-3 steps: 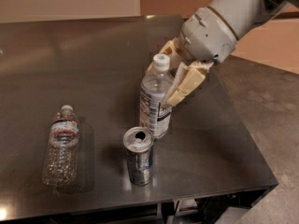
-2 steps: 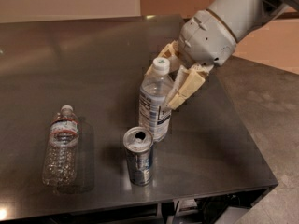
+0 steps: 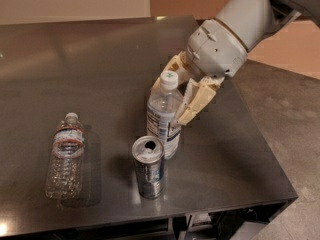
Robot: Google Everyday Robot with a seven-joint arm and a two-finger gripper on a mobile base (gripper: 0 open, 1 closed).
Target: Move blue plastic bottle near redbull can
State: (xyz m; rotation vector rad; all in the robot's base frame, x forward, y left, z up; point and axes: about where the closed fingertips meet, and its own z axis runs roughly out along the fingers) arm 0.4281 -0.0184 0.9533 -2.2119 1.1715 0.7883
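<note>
The dark metal table point(image 3: 100, 54) stands on a grey floor, with a pale wall behind it.

**Change noted.** Against the views of a second ago, the gripper point(image 3: 172, 100) and the blue plastic bottle point(image 3: 161, 119) have come down and toward the redbull can point(image 3: 149, 171) together. The can has not shifted. I judge the carry is almost done.

**Tool.** The gripper hangs just behind and above the can, on the far-right side. Its cream fingers point(image 3: 196, 100) are closed about the bottle's shoulder, one on the far side under the cap and one on the near right. It has hold of the bottle and nothing else.

**Task item.** The bottle stands upright directly behind the can, very close to it. I cannot tell whether the two touch, nor whether the base is fully down on the table. It is clear bluish plastic with a white cap and a white label bearing dark print.

**Other.** A crinkled clear bottle point(image 3: 65, 156) lies on its side well to the left of the can.

**Finding.** What I judge remains is seating the bottle and letting go without nudging the can.
</note>
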